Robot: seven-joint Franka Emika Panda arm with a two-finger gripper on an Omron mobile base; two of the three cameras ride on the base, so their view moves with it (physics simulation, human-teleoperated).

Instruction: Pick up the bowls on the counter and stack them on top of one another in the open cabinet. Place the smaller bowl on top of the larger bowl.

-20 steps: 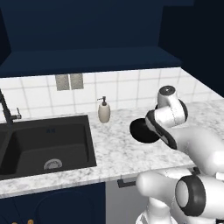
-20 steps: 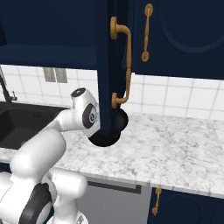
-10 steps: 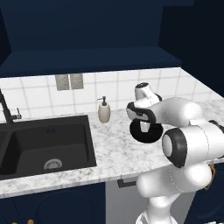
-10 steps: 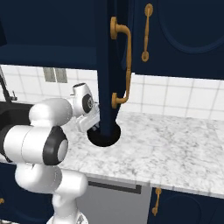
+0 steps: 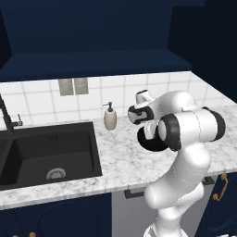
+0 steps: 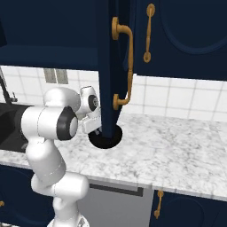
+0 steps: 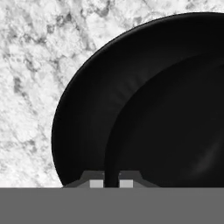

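Hand view: two-finger gripper (image 7: 111, 178) pinches the rim of a plain round black bowl (image 7: 153, 109) on the white grey-veined marble counter (image 7: 30, 65), nothing yet stacked in the open navy wall cabinet (image 5: 92, 62).

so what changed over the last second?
The arm swung its elbow over toward the sink side and the gripper dropped onto the black bowl, fingertips either side of its rim. The smaller bowl now sits in the larger one; the soap dispenser and counter stayed put.
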